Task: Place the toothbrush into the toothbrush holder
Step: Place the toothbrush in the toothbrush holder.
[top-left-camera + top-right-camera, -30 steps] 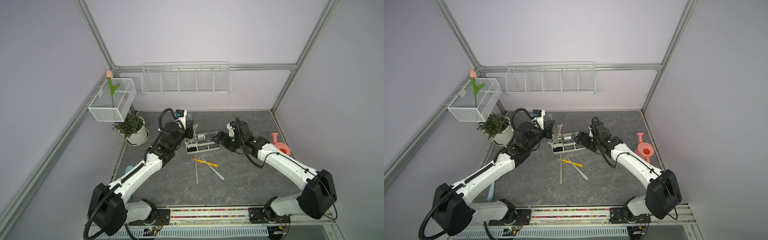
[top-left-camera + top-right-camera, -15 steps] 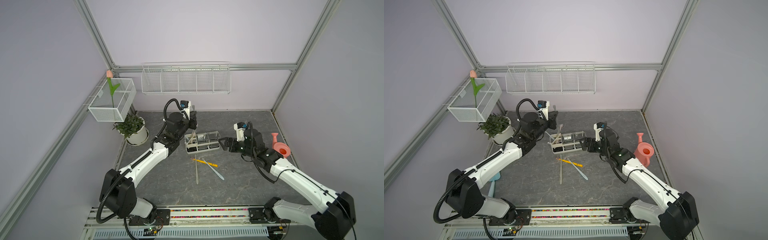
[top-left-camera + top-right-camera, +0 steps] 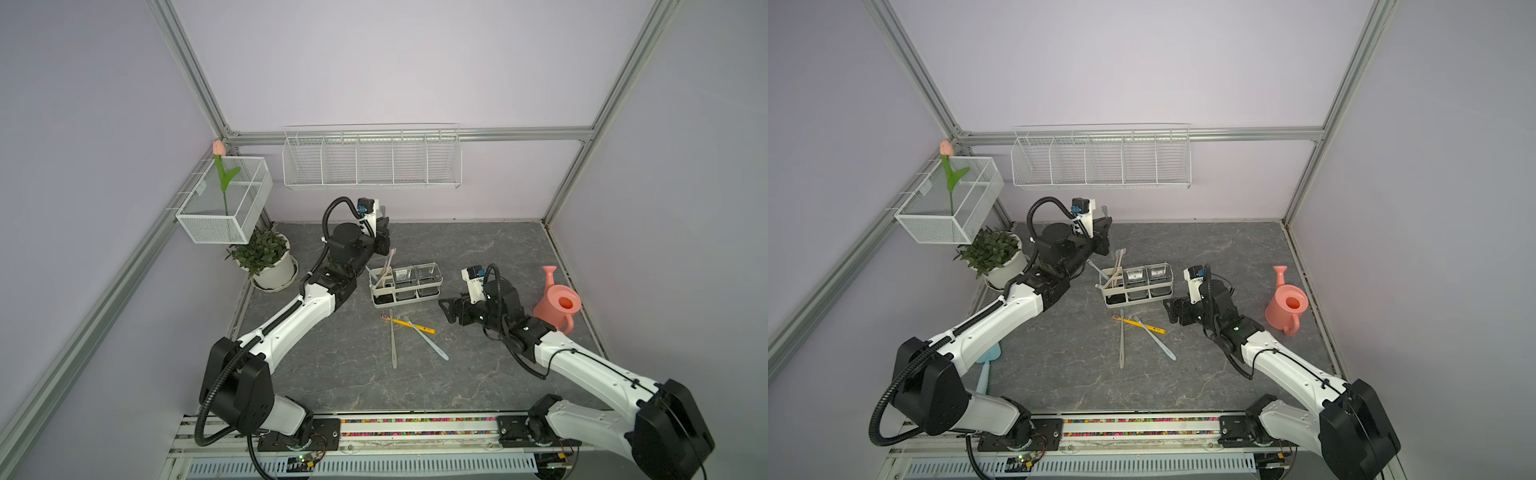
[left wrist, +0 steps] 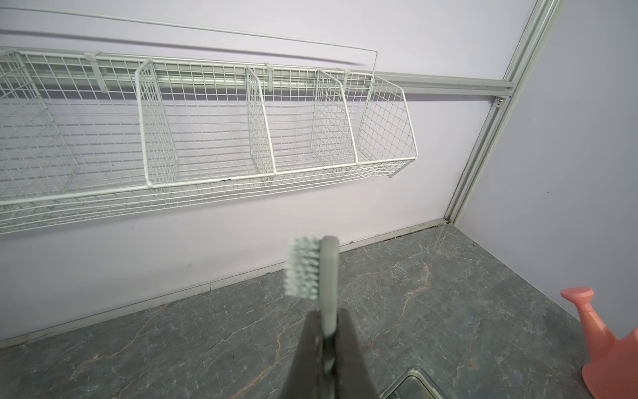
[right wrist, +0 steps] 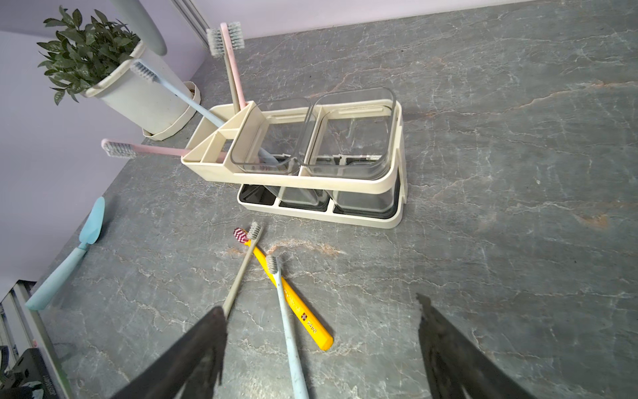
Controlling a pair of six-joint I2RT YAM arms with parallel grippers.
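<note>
Carrying toothbrush to holder: snag and tip-over risk.
Left gripper (image 4: 328, 317) pinched on the grey toothbrush (image 4: 329, 262) just under its head, raised behind the holder's (image 5: 310, 180) cream end. The long handle hangs unseen, so it may strike the rim or the four leaning brushes (image 5: 183, 97) crowding that bin and tip the rack. Right gripper (image 5: 319, 305), jaws wide and empty, sits apart over the desk (image 3: 457, 374), bracing nothing.

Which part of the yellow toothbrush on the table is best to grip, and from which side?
Probably its tail end, from straight above, jaws across the handle. The yellow toothbrush lies flat; the beige toothbrush and pale blue toothbrush cross it nearer the head, while the tail lies free.
</note>
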